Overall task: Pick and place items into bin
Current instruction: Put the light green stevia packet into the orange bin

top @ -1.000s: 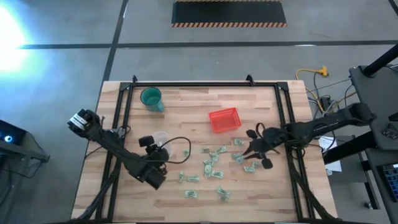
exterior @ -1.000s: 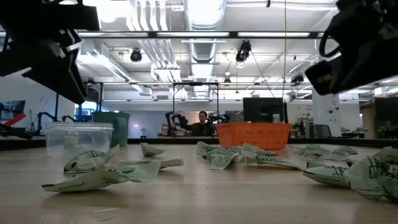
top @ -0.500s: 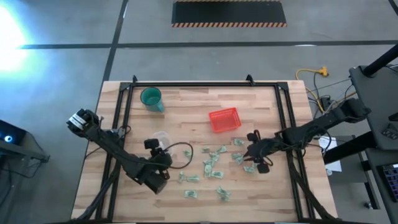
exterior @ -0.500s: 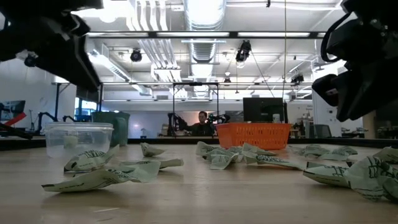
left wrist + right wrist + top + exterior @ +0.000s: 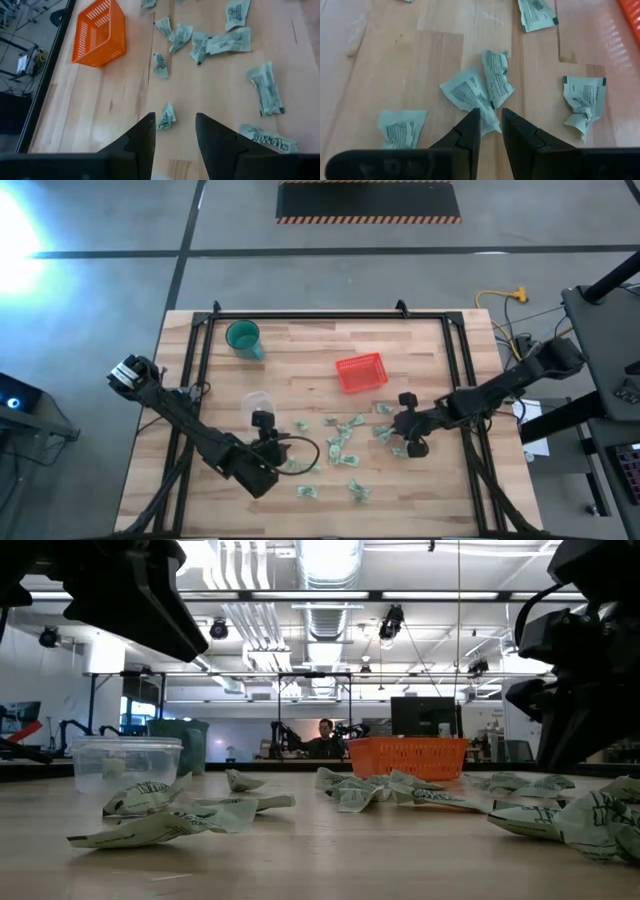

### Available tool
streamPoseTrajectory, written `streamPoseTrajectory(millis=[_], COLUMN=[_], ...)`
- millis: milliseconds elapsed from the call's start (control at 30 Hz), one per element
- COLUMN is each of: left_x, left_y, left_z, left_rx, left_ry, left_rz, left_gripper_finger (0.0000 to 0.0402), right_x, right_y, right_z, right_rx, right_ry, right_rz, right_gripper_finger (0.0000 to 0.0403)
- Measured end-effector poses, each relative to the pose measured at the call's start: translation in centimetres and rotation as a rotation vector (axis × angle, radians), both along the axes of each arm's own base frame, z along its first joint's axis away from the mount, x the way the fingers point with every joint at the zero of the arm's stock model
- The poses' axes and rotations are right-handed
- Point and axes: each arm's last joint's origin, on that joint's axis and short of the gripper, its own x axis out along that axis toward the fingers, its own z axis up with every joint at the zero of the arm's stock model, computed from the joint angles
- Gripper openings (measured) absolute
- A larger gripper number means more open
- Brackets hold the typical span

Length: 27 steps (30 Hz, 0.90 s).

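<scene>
The right gripper [image 5: 490, 131], fingers narrowly parted, hovered over crumpled pale green paper packets [image 5: 476, 91] near the red square plastic basket [image 5: 360, 372]. The left gripper [image 5: 174, 137] stood open farther from that basket.

One camera looks straight down on the whole counter [image 5: 300, 350]; another sits at counter height facing the room. Both wrist cameras look closely down at the wood; all share the scattered packets [image 5: 345, 442].

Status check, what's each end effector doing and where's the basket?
Left end effector open above a packet. Right end effector open over another packet. Red basket unobstructed.
</scene>
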Motion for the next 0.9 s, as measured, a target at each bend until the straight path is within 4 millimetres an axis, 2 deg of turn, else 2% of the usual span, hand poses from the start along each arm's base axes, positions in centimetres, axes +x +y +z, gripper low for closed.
streamPoseTrajectory(millis=[333,600,900], left_x=[0.0,0.0,0.0], left_y=[0.0,0.0,0.0], left_z=[0.0,0.0,0.0], left_rx=[0.000,0.000,-0.001], left_ry=[0.001,0.001,0.000], left_rz=[-0.001,-0.001,-0.001], left_gripper_finger=[0.0123,0.0123,0.0123], right_x=[0.0,0.0,0.5], right_y=[0.0,0.1,0.2], right_z=[-0.2,-1.3,-1.4], right_rx=[0.035,0.032,0.015], right_ry=[0.011,0.068,0.078], right_rz=[-0.033,-0.051,-0.033], right_gripper_finger=[0.0082,0.0103,0.0097])
